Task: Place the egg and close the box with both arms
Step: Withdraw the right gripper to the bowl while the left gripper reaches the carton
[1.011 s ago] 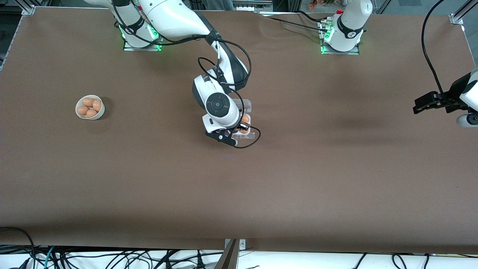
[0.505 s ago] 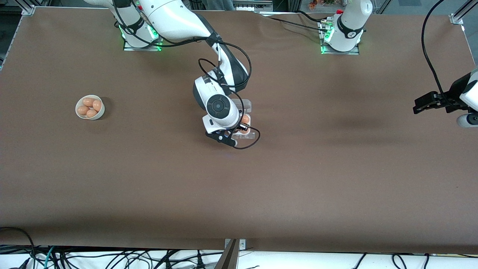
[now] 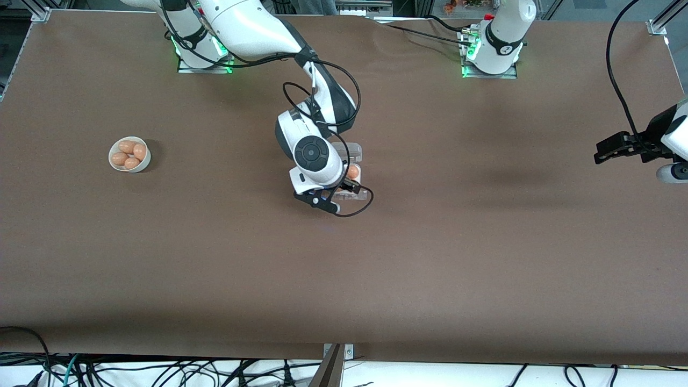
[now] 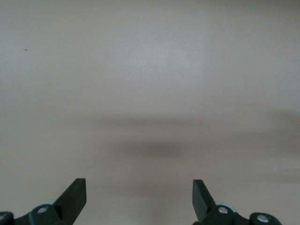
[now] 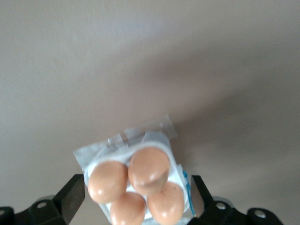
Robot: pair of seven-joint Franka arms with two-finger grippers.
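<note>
The box (image 3: 355, 161) is a small whitish tray near the table's middle, with its clear lid (image 5: 140, 132) open and lying flat beside it. Several tan eggs (image 5: 149, 169) fill its cells; one shows in the front view (image 3: 352, 172). My right gripper (image 3: 344, 188) hangs just above the tray, open and empty, with a finger on either side of the eggs in the right wrist view (image 5: 137, 197). My left gripper (image 3: 604, 150) waits open and empty over bare table at the left arm's end. Its view (image 4: 139, 192) shows only the tabletop.
A round white bowl (image 3: 145, 161) holding several more eggs (image 3: 129, 153) sits toward the right arm's end of the table. A black cable (image 3: 357, 207) loops from the right wrist beside the box. Brown tabletop surrounds the box.
My right hand has shifted slightly toward the right arm's end of the table while staying over the box. The left arm has not moved.
</note>
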